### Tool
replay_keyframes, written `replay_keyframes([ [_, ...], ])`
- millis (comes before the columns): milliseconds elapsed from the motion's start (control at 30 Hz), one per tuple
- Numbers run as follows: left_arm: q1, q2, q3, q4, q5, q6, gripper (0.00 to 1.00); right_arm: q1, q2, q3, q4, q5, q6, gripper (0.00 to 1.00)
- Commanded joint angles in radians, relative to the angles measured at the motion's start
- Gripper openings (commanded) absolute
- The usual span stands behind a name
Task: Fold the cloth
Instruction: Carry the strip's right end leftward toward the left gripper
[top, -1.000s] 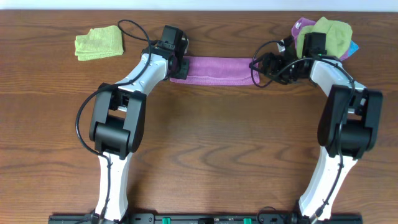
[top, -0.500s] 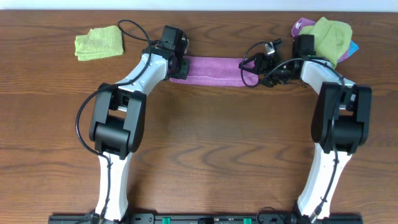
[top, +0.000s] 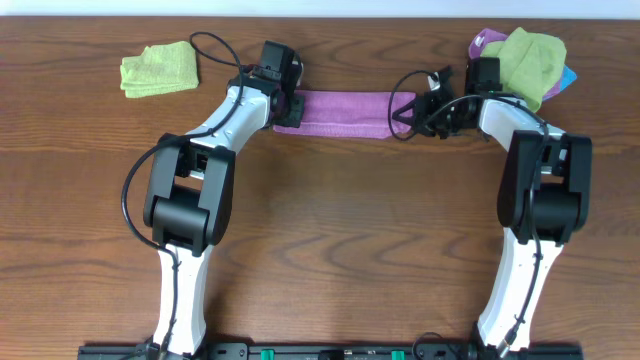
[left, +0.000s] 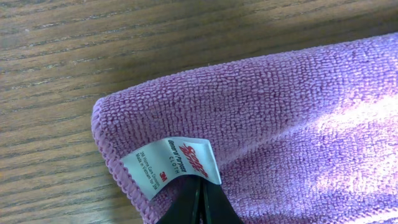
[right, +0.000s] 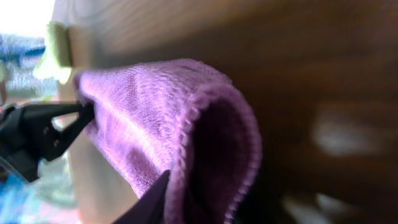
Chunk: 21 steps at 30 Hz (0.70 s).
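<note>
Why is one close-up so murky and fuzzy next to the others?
Right wrist: the cloth is soft-focused, the table behind it a dark smear, blown-out white at top left. Left wrist: sharp, print on the tag readable, bright light on the cloth's right side. Overhead: evenly lit and crisp.

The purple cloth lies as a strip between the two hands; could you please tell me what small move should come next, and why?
Probably raise the right hand slightly and carry its end toward the left hand. The cloth is a strip; the left hand is shut on the tagged end and the right hand appears to pinch the other, so halving it looks next.
</note>
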Motion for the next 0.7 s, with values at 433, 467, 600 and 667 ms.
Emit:
replay_keyframes([
  [433,0.002,0.044,-0.002,-0.020,0.003,-0.004,0.06,0.041,0.045,0.135,-0.089,0.065,0.002,0.01],
  [467,0.002,0.044,-0.002,-0.020,0.003,-0.004,0.06,0.048,0.045,0.163,-0.127,0.066,-0.015,0.01],
  [600,0.002,0.044,-0.002,-0.020,0.003,-0.005,0.06,0.089,0.045,0.277,-0.280,0.109,-0.085,0.01],
  [667,0.002,0.044,-0.002,-0.020,0.003,-0.005,0.06,0.114,0.045,0.335,-0.340,0.158,-0.110,0.01],
])
